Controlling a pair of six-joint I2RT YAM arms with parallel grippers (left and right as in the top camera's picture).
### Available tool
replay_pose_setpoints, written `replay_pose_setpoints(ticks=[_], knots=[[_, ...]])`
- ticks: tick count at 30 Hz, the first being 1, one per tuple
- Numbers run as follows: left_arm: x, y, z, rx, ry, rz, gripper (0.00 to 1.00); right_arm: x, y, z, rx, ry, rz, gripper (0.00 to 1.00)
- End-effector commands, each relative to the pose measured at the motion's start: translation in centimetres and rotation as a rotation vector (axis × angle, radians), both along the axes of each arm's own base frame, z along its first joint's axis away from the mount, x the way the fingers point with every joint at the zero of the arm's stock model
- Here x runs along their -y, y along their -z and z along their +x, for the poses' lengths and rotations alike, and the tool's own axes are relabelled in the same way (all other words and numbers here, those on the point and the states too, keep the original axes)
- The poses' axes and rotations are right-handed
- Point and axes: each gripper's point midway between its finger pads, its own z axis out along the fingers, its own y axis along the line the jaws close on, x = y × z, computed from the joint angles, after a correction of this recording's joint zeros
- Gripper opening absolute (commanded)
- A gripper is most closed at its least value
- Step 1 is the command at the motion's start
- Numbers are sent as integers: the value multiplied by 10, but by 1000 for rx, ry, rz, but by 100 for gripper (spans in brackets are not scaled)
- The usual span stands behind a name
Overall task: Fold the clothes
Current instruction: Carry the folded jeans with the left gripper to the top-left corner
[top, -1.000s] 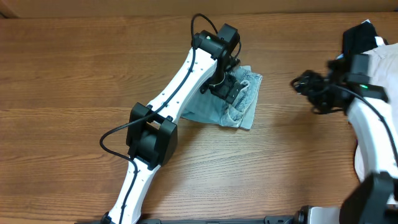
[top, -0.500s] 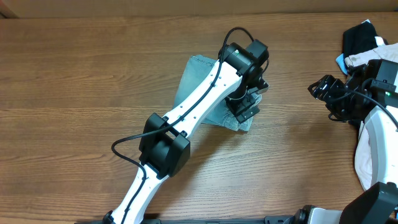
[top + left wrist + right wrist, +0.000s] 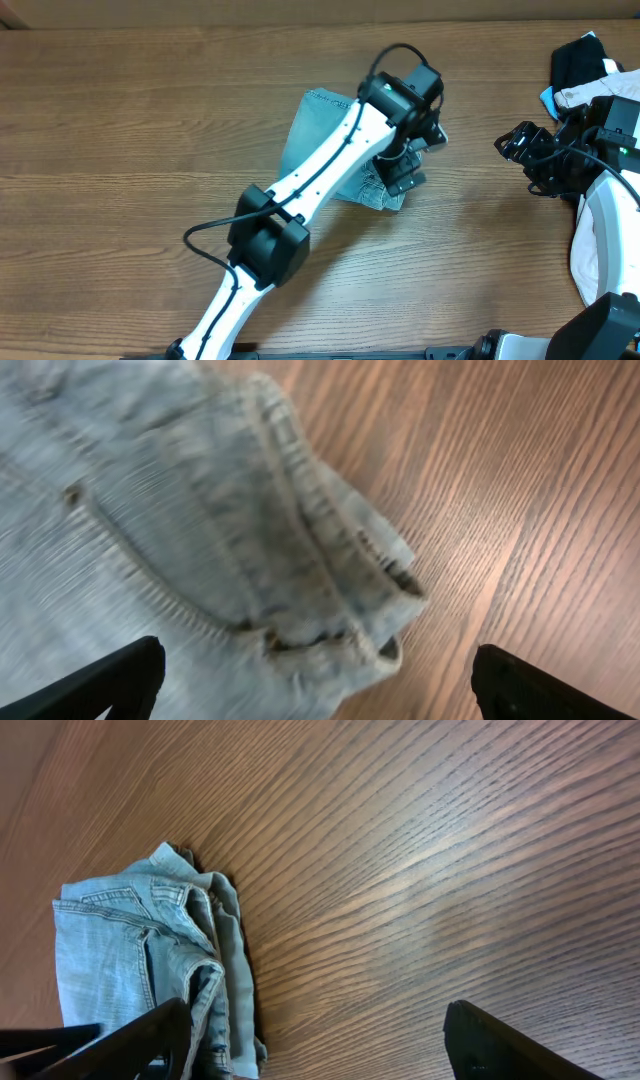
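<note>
The folded light-blue jeans [image 3: 312, 128] lie in the middle of the wooden table, partly hidden under my left arm. My left gripper [image 3: 404, 176] is open just above their right edge. In the left wrist view the jeans [image 3: 170, 530] fill the left part, with a stitched pocket and a rolled edge, and both fingertips [image 3: 315, 685] are spread wide with nothing between them. My right gripper [image 3: 522, 158] is open at the right, apart from the jeans. The right wrist view shows the jeans [image 3: 140, 960] at lower left, beyond its spread fingers [image 3: 310, 1045].
A black garment [image 3: 578, 62] and light beige clothes [image 3: 605, 95] lie at the table's right edge, behind my right arm. The table's back edge [image 3: 200, 24] runs along the top.
My left gripper has moved to the right across the jeans, from their middle to their right edge. My right gripper has drawn back to the right.
</note>
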Motion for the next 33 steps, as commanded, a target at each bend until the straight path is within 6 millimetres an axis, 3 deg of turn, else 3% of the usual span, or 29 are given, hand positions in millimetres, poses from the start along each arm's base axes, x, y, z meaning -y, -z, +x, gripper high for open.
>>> replay_pose_setpoints(ticks=[1,6,12,20,30,33], knots=[[6,48,-10,-69,70,51,100,1,-7,2,19,-5,-8,85],[-12,96,9,-26,42,191,100,0,-6,0,9,-5,-4,85],[-61,140,41,-7,-97,339,100,2,-4,-3,-9,1,-13,85],[-135,149,102,1,-307,310,100,1,-4,-4,-11,1,-12,86],[-288,146,199,125,-671,205,100,1,-3,-6,-18,1,-9,86],[-317,143,222,162,-646,93,100,0,-2,-7,-27,-1,-6,86]])
